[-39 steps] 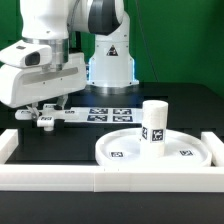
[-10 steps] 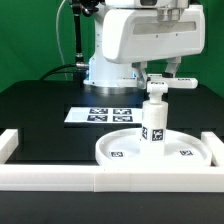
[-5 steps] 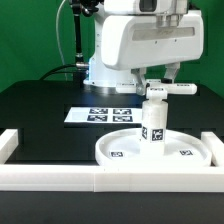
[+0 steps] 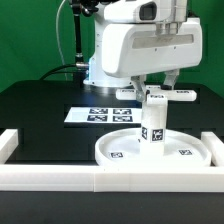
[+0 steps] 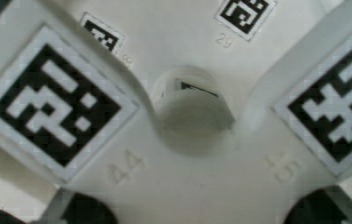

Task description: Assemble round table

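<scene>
1. Gripper [image 4: 155, 88], two-finger, on the white Franka arm: closed down on a white plastic cross-shaped base piece [image 4: 162, 95], which hangs level beneath it, clear of the table. The fingers stand on either side of the piece's middle.
2. Cross-shaped base piece, wrist view [image 5: 173, 130]: fills the frame. The round white leg shows between its arms, and black-and-white square tags: two large and near on its arms, two smaller and farther off on the disc below.
3. Short white cylindrical leg [image 4: 153, 125]: upright near the middle of the disc, two square tags on its side. The base piece sits directly over its top end, very close; whether the two touch cannot be told.
4. Large white rimmed round disc [image 4: 120, 145]: flat on the table with its rim up, just behind the front rail. It bears small square tags on its floor on either side of the leg.
5. Marker board [image 4: 108, 114]: thin white sheet of black square tags, flat on the table behind the disc, apart from it.
6. Long white border rail [image 4: 60, 180]: runs across the front edge, with raised ends at both sides of the exterior view.
7. Black table top [image 4: 40, 105]: carries all of the above.
</scene>
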You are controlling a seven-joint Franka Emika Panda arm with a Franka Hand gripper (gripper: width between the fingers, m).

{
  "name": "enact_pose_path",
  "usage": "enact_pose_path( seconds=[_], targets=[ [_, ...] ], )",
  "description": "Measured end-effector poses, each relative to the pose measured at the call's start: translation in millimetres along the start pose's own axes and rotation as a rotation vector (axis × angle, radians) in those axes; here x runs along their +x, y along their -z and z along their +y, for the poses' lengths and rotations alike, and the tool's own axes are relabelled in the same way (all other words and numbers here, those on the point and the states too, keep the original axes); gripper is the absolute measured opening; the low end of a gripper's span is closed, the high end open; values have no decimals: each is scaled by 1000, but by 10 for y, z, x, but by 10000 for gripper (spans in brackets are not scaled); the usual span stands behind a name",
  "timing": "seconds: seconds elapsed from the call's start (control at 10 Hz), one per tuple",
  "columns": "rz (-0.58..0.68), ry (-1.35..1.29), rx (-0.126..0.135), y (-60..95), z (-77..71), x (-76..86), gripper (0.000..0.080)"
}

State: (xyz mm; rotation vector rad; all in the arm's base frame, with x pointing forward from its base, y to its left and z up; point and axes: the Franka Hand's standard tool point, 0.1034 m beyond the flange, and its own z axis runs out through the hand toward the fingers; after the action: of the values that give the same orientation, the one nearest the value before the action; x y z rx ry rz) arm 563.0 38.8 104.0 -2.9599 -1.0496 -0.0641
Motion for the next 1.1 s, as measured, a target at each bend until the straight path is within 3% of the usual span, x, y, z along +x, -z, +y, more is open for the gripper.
enact_pose_path(
  seconds=[0.9,1.1],
  targets=[
    [0,-32,2,3,7,-7,445],
    [5,-279,12,-1,-11,1,445]
  ],
)
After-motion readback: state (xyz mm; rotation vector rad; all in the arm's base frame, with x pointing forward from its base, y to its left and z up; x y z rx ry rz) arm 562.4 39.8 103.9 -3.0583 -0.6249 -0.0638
